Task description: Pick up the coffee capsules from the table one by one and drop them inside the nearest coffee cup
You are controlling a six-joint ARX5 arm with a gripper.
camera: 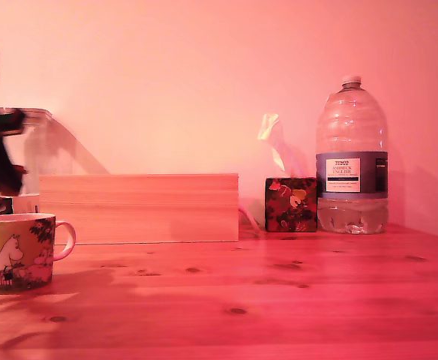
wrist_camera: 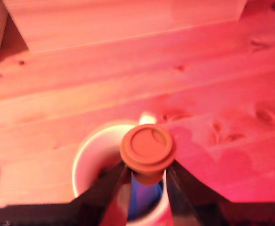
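In the exterior view I can see the coffee cup [camera: 16, 251] standing upright on the worktop [camera: 264, 300] at that view's far left, its loop handle turned toward the view's right and the white cartoon figure facing the camera. Above and just behind it hangs a dark, motion-blurred mass that I take for my arm; the pincer itself is not clear enough here for me to read. No capsule lies on the bare wood that I can find from this angle. Behind the cup runs the pale wooden box [camera: 140, 208], and well off toward the view's right stand a small floral tissue box [camera: 290, 204] and the large water bottle [camera: 352, 161].

The wrist view settles what matters. The pincer [wrist_camera: 148, 175] is closed narrowly on the coffee capsule [wrist_camera: 148, 148], its two dark fingers [wrist_camera: 111, 186] pressing the tapered body just under the wide flat rim, which faces the camera. So the capsule's long axis runs along my line of sight, rim toward the lens. Beyond it, the pale rim of a cup [wrist_camera: 88, 148] rings an open mouth, and the capsule sits over that mouth, somewhat toward one side of it, not dead centre.

My judgement: the capsule is over the opening, so the release should drop it inside, though the off-centre line leaves a slim margin at the nearer wall.
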